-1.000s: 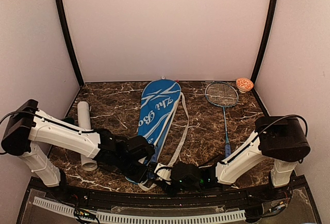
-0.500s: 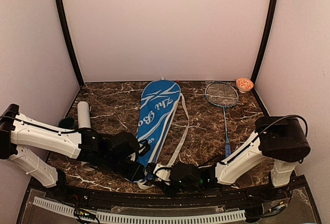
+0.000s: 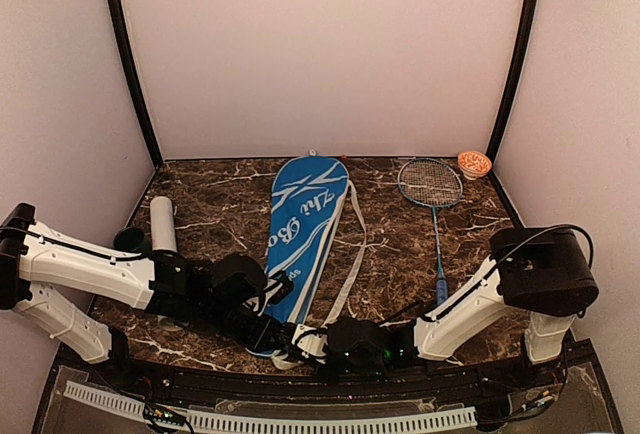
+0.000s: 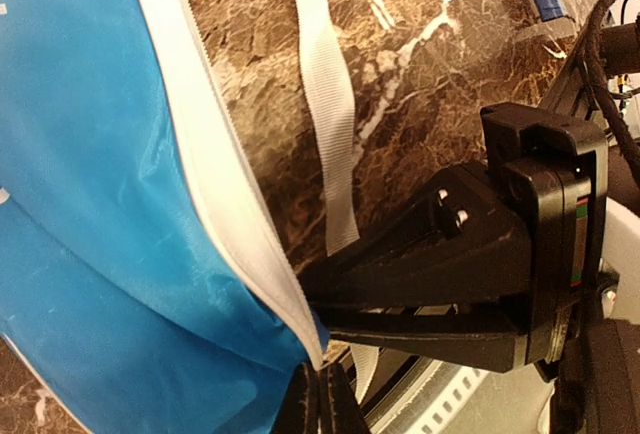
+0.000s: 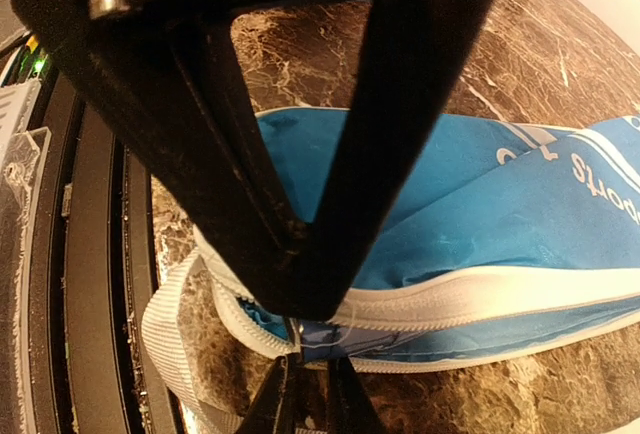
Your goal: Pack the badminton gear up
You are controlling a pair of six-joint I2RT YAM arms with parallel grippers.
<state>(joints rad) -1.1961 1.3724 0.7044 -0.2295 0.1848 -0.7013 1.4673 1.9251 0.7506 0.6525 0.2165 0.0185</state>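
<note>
While both arms lay low along the bottom edge of the top view, their 2 grippers met at the narrow end of the blue racket cover (image 3: 305,224), well below the centre of the frame. The cover lay flat on the marble table (image 3: 230,194), with its wide end toward the top of the picture and its white lettering facing up. The left gripper (image 4: 320,384) was fully closed. Its fingers pinched the cover's very tip, where the white zip edge ran out at the bottom centre of the left wrist view. Whether they held fabric or a zip pull could not be told. The right gripper (image 5: 300,304) came in from the right, and its 2 fingers tapered to a point clamped on the same white-trimmed edge, just below the left fingers in the right wrist view. The white strap (image 4: 322,104) trailed over the marble beside the cover's right edge. 1 blue-handled racket (image 3: 431,184) lay to the right of the cover, well apart from it, with its head toward the upper right near a small orange-patterned bowl (image 3: 474,163). At the left, a long white tube (image 3: 162,224) lay beside a small black cup (image 3: 128,240), its near end hidden by the left arm.
</note>
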